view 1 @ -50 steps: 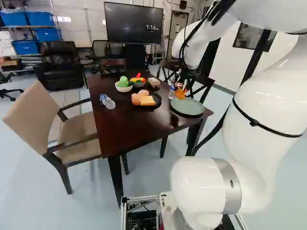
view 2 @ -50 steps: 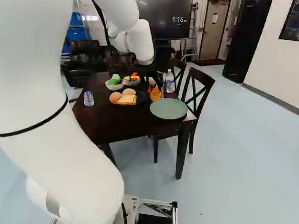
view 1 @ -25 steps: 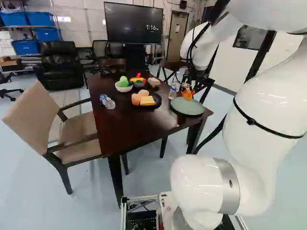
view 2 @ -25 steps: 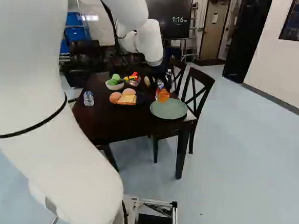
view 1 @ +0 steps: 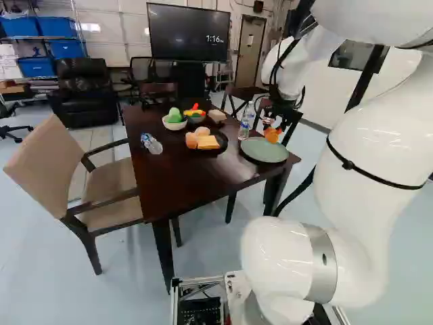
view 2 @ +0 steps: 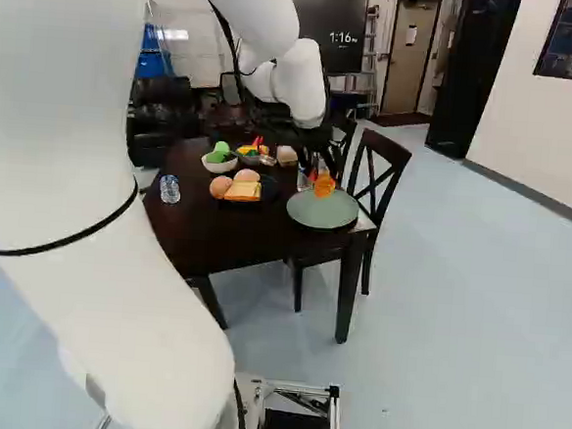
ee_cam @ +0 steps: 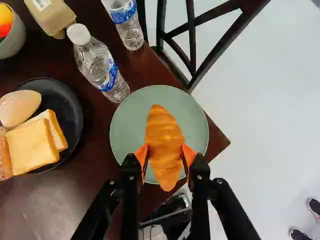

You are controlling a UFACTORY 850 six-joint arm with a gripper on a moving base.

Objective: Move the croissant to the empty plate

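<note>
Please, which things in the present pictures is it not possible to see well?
- Wrist view: the middle of the green plate, hidden by the croissant.
- Wrist view: the grey bowl, cut by the edge.
- Right base view: the beige armchair, hidden by the arm.
- Left base view: the fingers' grip, too small and dark.

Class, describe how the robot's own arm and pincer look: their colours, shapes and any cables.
The arm is glossy white, with thick, rounded segments. A silver-grey band rings a low joint, a thin black strap circles a segment, and black cables run outside. The pincer is black, two-fingered, with orange pads.
</note>
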